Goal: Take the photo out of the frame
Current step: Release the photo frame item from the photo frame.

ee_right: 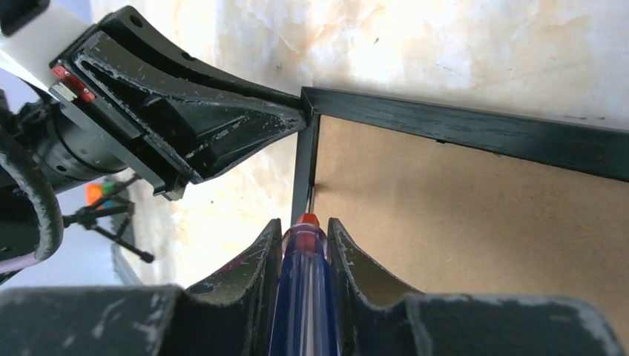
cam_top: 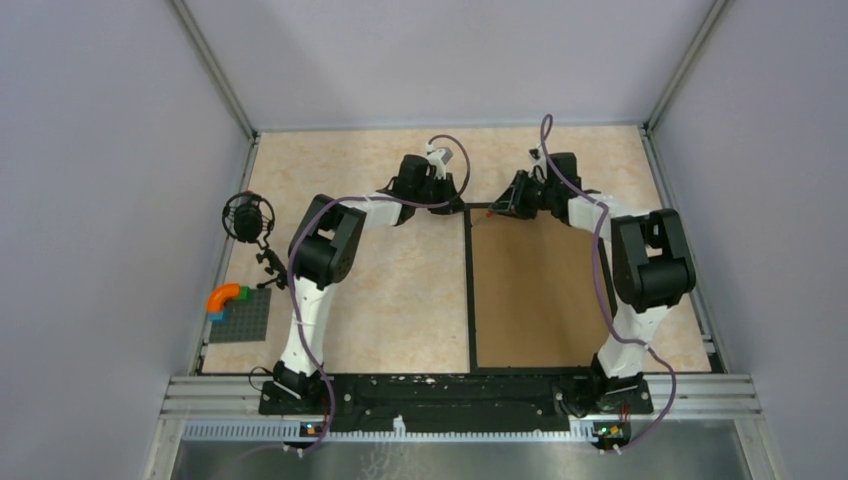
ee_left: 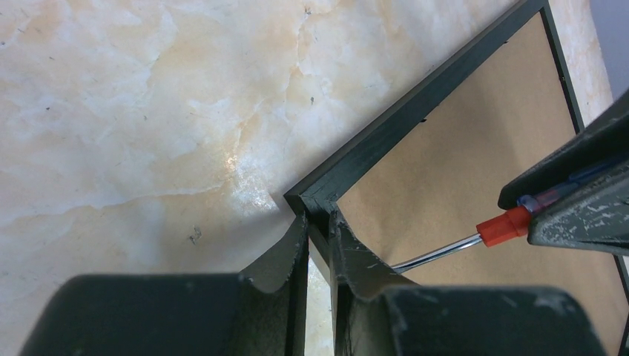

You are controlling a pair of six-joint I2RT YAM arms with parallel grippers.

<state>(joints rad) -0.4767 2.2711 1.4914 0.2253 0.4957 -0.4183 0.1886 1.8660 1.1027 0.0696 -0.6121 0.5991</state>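
The frame (cam_top: 468, 290) lies face down on the right half of the table, its brown board back (cam_top: 535, 290) up. The photo is hidden under the board. My left gripper (cam_top: 455, 203) is at the frame's far left corner, its fingers closed on the black side rail (ee_left: 315, 208) just below the corner. My right gripper (cam_top: 503, 203) is shut on a blue-handled screwdriver (ee_right: 305, 297) with a red collar. The steel shaft (ee_left: 438, 256) points at the inner edge of the rail beside the left fingers, over the board (ee_right: 460, 222). Its tip is hidden.
A black microphone on a small tripod (cam_top: 248, 217) stands at the left edge. A grey baseplate (cam_top: 245, 320) with an orange, green and blue piece (cam_top: 223, 297) lies in front of it. Grey walls close in three sides; a metal rail (cam_top: 460, 395) runs along the near edge.
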